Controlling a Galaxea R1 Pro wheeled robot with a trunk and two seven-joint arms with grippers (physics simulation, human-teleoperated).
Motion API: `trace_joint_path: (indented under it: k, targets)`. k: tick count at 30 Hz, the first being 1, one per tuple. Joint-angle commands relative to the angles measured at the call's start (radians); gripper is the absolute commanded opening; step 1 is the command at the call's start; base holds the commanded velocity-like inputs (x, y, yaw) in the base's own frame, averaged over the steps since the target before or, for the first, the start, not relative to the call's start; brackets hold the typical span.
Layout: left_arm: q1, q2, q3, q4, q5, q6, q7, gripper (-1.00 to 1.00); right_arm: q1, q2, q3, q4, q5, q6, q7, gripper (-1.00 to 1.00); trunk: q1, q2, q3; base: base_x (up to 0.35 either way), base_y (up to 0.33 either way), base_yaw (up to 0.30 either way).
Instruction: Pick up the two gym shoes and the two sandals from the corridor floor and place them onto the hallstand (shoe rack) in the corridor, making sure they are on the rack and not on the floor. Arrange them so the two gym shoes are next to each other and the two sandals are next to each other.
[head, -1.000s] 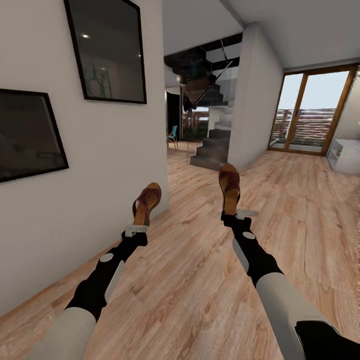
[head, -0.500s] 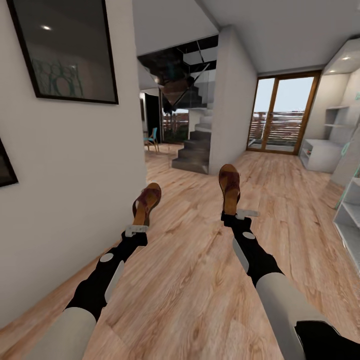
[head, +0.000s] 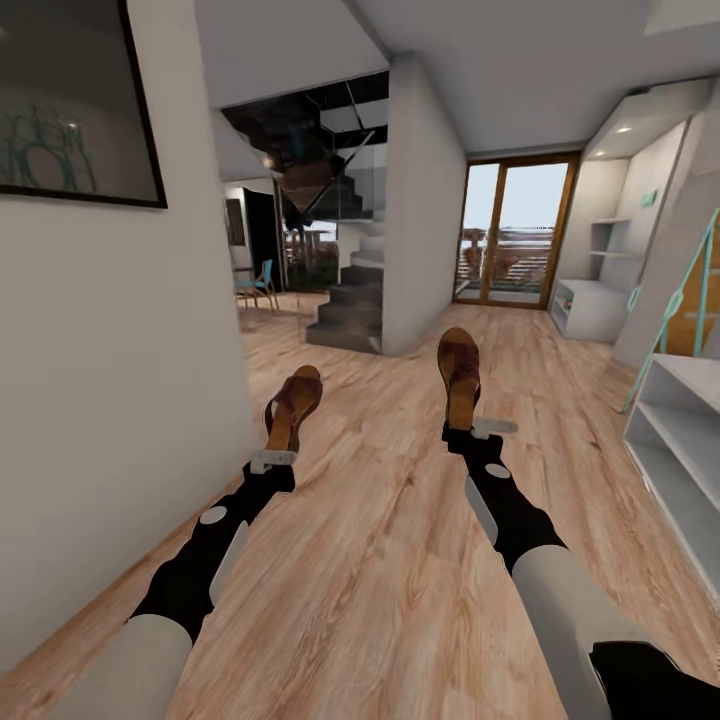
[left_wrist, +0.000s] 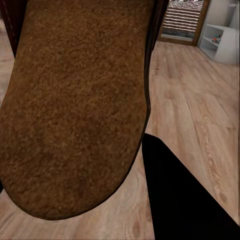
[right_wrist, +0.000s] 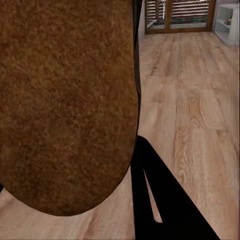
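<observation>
Left tool (head: 272, 458) clamped on one brown sandal (head: 293, 405), heel end gripped, toe pointing away over the corridor floor (head: 400, 540). Right tool (head: 478, 432) likewise holds the second sandal (head: 459, 375). Hallstand (head: 680, 440) off to the right. Framed wall picture (head: 70, 110): lettering unreadable.

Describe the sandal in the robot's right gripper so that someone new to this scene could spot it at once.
Start at the wood-plank corridor floor and follow the right arm up to the right gripper. The brown sandal stands upright from it. It is nearer the white shelves than the other sandal beside the wall.
</observation>
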Motion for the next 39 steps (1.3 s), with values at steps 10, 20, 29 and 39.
trace_joint_path:
  k: [10, 20, 29, 39]
  targets:
    - [0.0, 0.0, 0.0, -0.001, 0.005, 0.004, -0.003, -1.0, -0.001, 0.001, -0.001, -0.001, -0.008, 0.0, -0.001, -1.0, 0.0, 0.0, 0.006, 0.345, 0.0, -0.241]
    - [0.0, 0.0, 0.0, -0.001, 0.006, 0.004, -0.004, -1.0, -0.001, 0.001, -0.001, 0.002, -0.005, 0.0, 0.0, -1.0, 0.0, 0.0, 0.007, 0.345, 0.0, -0.056]
    - [0.0, 0.0, -0.001, -0.001, 0.006, 0.004, -0.004, -1.0, -0.001, 0.001, 0.0, 0.003, -0.005, 0.0, 0.0, -1.0, 0.0, 0.0, 0.007, 0.345, 0.0, -0.001]
    - [0.0, 0.0, -0.001, -0.001, 0.006, 0.004, -0.004, -1.0, -0.001, 0.001, 0.0, 0.004, -0.006, -0.006, 0.0, -1.0, 0.0, 0.0, 0.007, 0.345, 0.0, 0.0]
